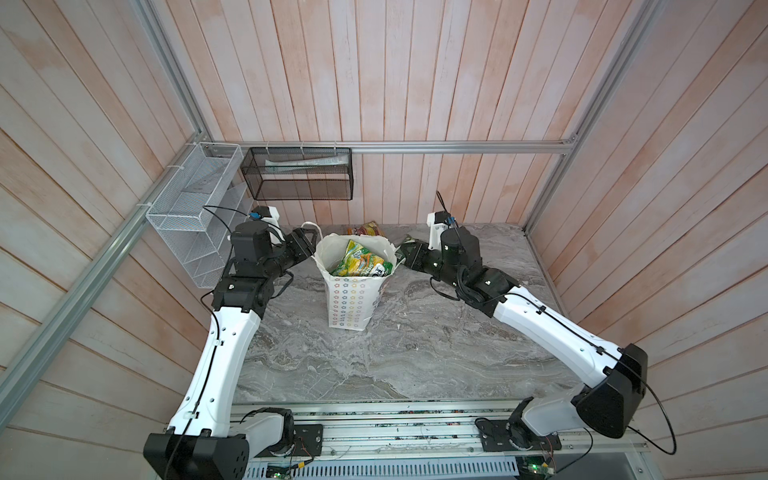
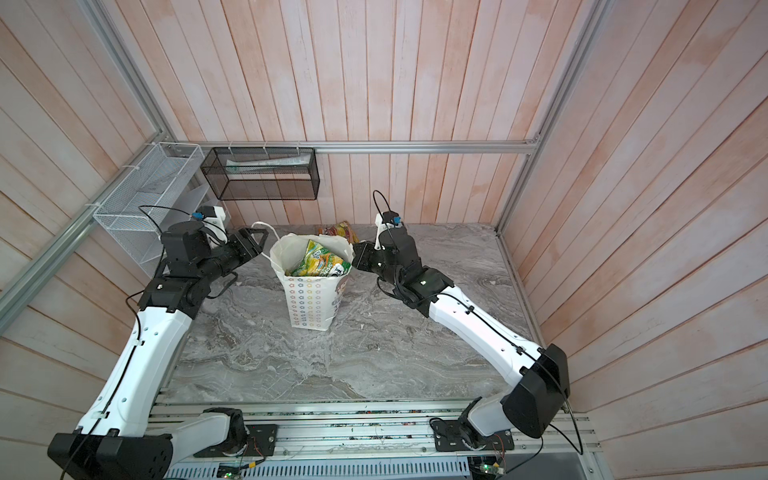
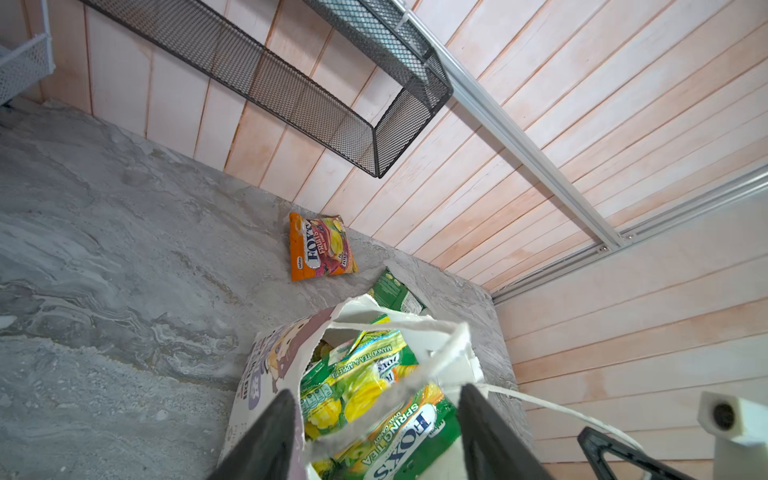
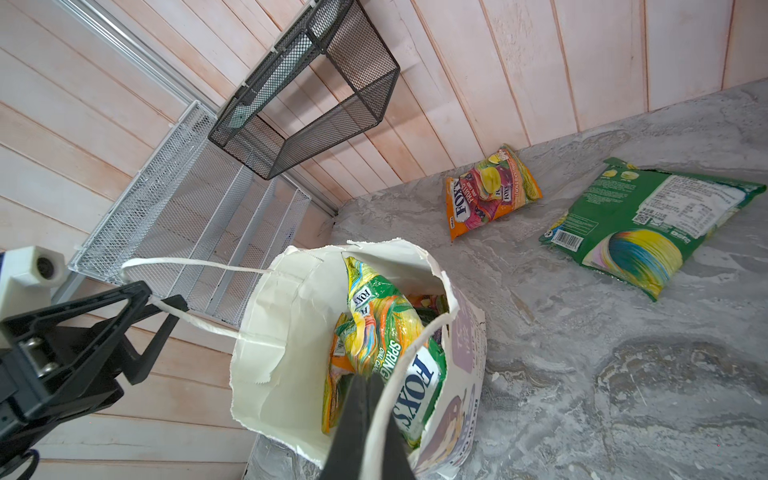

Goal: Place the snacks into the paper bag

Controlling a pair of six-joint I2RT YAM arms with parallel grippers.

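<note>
Two packets lie outside the one bag. My left gripper gapes, gripping nothing; my right gripper is shut.

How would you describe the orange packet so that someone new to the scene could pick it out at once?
Find the paper bag standing on the grey table. Behind it, near the wooden back wall, two packets lie flat. The orange packet shows "FOX'S" on its face; the green packet beside it shows a barcode instead.
</note>
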